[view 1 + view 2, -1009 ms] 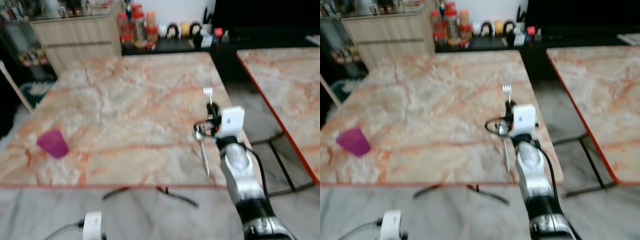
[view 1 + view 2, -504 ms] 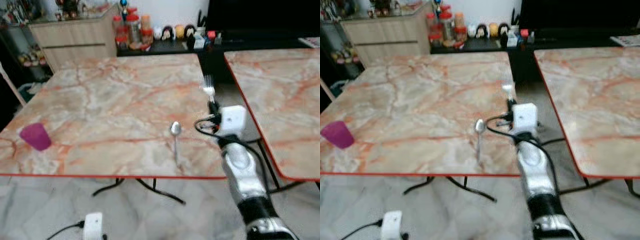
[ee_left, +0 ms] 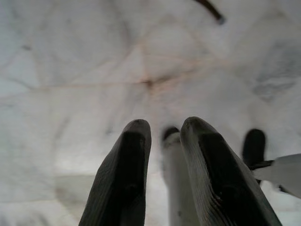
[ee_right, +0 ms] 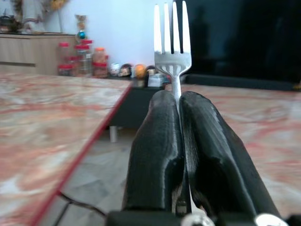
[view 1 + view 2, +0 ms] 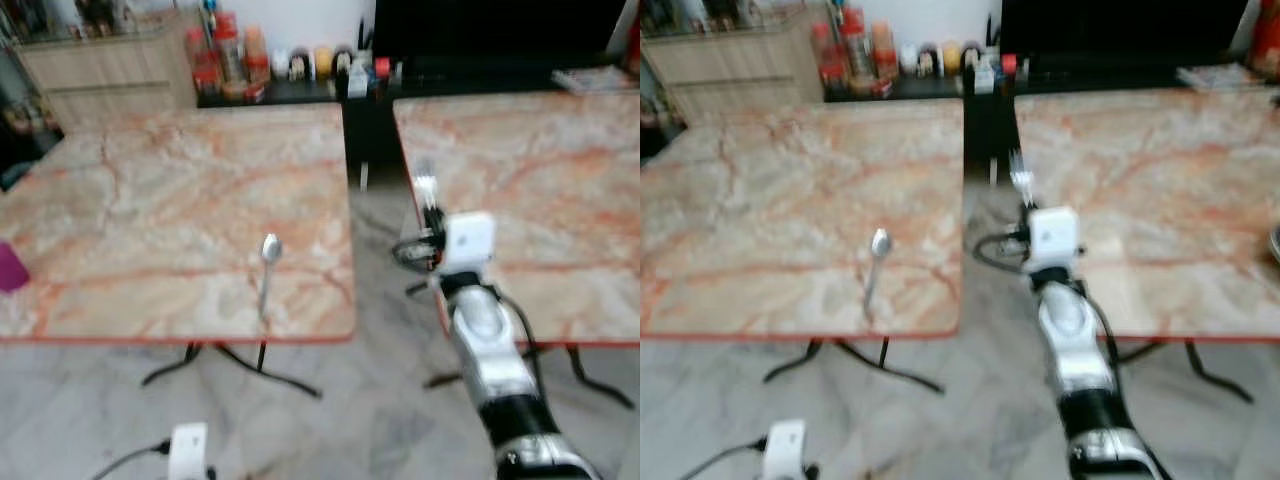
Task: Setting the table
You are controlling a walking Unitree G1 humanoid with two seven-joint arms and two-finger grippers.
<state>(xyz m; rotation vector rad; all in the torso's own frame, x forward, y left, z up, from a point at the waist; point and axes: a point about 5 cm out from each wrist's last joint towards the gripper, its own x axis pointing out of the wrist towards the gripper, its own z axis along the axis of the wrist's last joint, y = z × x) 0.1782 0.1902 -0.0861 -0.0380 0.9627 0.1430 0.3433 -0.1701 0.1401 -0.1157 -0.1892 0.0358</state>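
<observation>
Right gripper (image 4: pixel 179 101) clamped on the roughly level fork (image 4: pixel 172 42), beside the right-hand table (image 5: pixel 540 150) edge, spoon (image 5: pixel 268 262) well apart; the thin handle, seemingly pinched low, could pivot or slip during placement.

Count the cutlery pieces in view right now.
2. A spoon lies near the front edge of the left table. A fork points tines-forward, clamped in the right hand, beside the right table. Others may be out of frame.
</observation>
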